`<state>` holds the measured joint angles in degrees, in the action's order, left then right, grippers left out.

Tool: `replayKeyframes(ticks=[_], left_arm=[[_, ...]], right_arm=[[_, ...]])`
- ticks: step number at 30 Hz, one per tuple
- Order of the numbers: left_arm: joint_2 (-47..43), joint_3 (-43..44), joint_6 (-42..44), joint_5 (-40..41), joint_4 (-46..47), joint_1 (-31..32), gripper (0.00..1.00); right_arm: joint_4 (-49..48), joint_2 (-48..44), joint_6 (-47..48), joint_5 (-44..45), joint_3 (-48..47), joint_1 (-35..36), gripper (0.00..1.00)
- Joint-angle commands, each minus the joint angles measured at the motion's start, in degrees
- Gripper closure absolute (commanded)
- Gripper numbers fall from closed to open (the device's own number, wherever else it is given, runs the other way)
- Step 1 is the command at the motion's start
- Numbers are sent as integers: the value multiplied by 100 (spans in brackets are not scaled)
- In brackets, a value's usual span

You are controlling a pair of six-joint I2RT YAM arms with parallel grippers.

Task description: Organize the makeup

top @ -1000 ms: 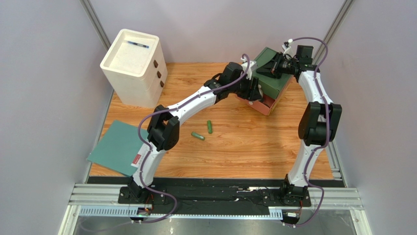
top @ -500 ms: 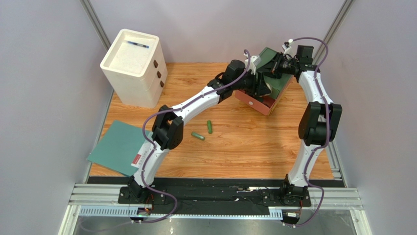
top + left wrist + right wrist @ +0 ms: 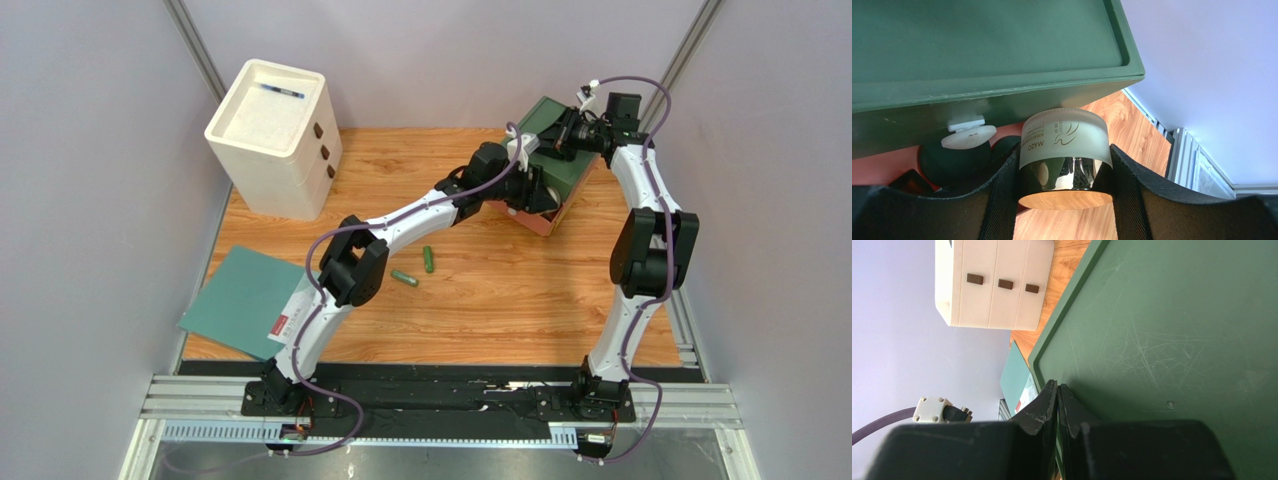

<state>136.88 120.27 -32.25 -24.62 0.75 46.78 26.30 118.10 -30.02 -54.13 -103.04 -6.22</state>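
My left gripper point(image 3: 1064, 172) is shut on a frosted round jar point(image 3: 1064, 145) with a shiny gold-toned cap. It holds the jar at the mouth of the open salmon drawer point(image 3: 541, 216), beside the green drawer front above it. Dark round jars point(image 3: 952, 162) lie inside the drawer. My right gripper point(image 3: 1057, 390) is shut on nothing and rests on the green unit's top at the back right point(image 3: 568, 135). Two green tubes point(image 3: 428, 259) point(image 3: 404, 277) lie on the table's middle.
A white three-drawer unit point(image 3: 272, 135) stands at the back left with a thin blue pen point(image 3: 280, 91) on top; it also shows in the right wrist view point(image 3: 997, 285). A teal flat sheet point(image 3: 245, 300) hangs over the near left edge.
My left arm has moved right and a little to the front, carrying the jar along the open salmon drawer. The right arm and green unit have not moved.
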Motion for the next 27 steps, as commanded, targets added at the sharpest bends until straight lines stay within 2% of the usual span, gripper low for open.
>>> replayKeyframes(ticks=[1, 5, 8, 11, 13, 14, 19, 20, 27], left_arm=[[75, 189, 8, 388, 699, -29, 83], [129, 225, 43, 502, 531, -29, 76], [137, 304, 78, 607, 321, -20, 52], [129, 331, 175, 608, 92, -20, 38], [67, 304, 263, 651, 13, -29, 35], [41, 287, 333, 669, -14, -29, 27], [-231, 85, 570, 870, -58, -38, 21], [-319, 41, 640, 915, -58, -38, 7], [-548, -12, 913, 1012, -111, -73, 7]], right_arm=[[1079, 1206, 603, 1150, 839, 77, 90], [1070, 1206, 603, 1159, 839, 77, 90], [1070, 1215, 603, 1159, 856, 68, 90], [1070, 1224, 611, 1159, 856, 68, 90], [1070, 1215, 611, 1159, 865, 59, 90], [1070, 1206, 620, 1159, 865, 59, 90], [1061, 1215, 611, 1159, 883, 33, 90], [1061, 1215, 611, 1159, 883, 33, 90], [1052, 1197, 611, 1168, 909, 24, 90]])
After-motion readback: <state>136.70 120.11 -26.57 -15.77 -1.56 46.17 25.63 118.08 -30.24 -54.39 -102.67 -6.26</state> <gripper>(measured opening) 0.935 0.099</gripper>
